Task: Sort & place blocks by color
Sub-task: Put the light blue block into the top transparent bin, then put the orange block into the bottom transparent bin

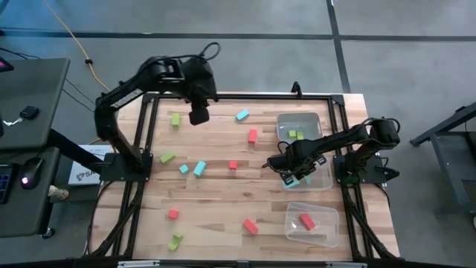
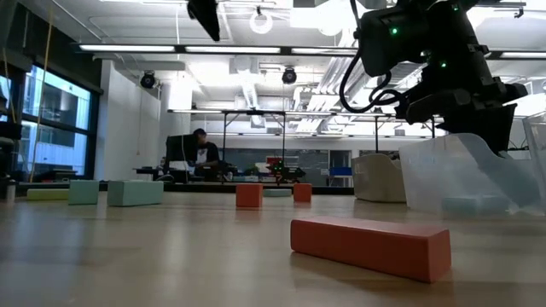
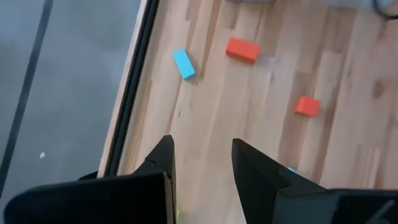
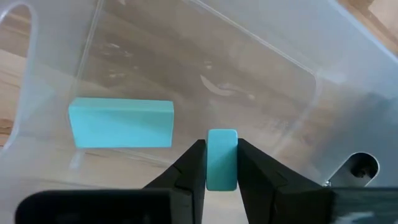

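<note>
My right gripper (image 4: 221, 163) pinches a light blue block (image 4: 221, 158) over the clear bin (image 4: 261, 81) – released carelessly, it could bounce out; my left gripper (image 3: 202, 163) moves, jaws apart.

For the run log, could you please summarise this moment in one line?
right gripper: light blue block between fingers, inside clear bin | left gripper: open, above table

Blocks (image 1: 251, 135) red-orange, lime green, light blue; bins (image 1: 327, 221) clear; worktop (image 1: 216, 201) light wood grain; arms black.
</note>
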Robot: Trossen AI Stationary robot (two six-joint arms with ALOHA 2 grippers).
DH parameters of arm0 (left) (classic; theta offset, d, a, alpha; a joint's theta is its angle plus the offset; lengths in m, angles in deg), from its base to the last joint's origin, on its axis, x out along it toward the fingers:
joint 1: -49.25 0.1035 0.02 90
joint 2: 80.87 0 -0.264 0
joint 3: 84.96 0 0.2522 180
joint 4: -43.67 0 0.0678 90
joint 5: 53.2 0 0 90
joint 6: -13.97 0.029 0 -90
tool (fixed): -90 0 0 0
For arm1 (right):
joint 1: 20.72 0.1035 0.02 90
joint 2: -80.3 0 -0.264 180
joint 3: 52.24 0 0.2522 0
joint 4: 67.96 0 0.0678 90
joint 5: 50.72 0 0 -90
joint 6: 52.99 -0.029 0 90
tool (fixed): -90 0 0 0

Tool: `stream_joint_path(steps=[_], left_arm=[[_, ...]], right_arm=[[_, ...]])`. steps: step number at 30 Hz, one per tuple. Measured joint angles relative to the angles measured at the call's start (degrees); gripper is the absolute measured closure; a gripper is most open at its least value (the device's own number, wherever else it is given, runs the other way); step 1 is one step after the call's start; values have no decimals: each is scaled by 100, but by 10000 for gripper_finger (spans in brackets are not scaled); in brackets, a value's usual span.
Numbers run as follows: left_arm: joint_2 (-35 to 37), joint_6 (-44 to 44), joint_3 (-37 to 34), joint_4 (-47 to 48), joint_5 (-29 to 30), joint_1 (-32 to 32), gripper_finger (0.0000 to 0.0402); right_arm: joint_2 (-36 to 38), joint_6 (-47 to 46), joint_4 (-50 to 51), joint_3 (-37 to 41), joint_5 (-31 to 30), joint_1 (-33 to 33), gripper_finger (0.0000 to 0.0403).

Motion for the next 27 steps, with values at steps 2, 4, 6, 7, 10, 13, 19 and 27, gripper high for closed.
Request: stream_joint_path(steps=[2, 4, 6, 7, 10, 13, 19, 27], left_arm=[[153, -90, 0, -10, 10, -67, 316], [278, -153, 0, -11, 13, -83, 316], [385, -195, 0, -12, 13, -87, 316], [434, -210, 0, -11, 13, -94, 316], [514, -261, 2, -12, 11, -96, 316], [526, -288, 2, -9, 11, -97, 316], [553, -313, -289, 9, 25, -124, 316], [721, -238, -1176, -231, 468, -52, 316]], right_arm=[[0, 0, -2, 0, 0, 0, 321], [0, 0, -2, 0, 0, 0, 309], [0, 0, -4, 0, 0, 0, 296], [0, -9, -4, 0, 0, 0, 290], [0, -37, 4, -5, 3, -1, 276], [-2, -9, 66, -144, 4, 0, 273], [-2, 0, 407, -721, -251, 0, 272], [-2, 2, 1130, -1716, -638, -48, 272]])
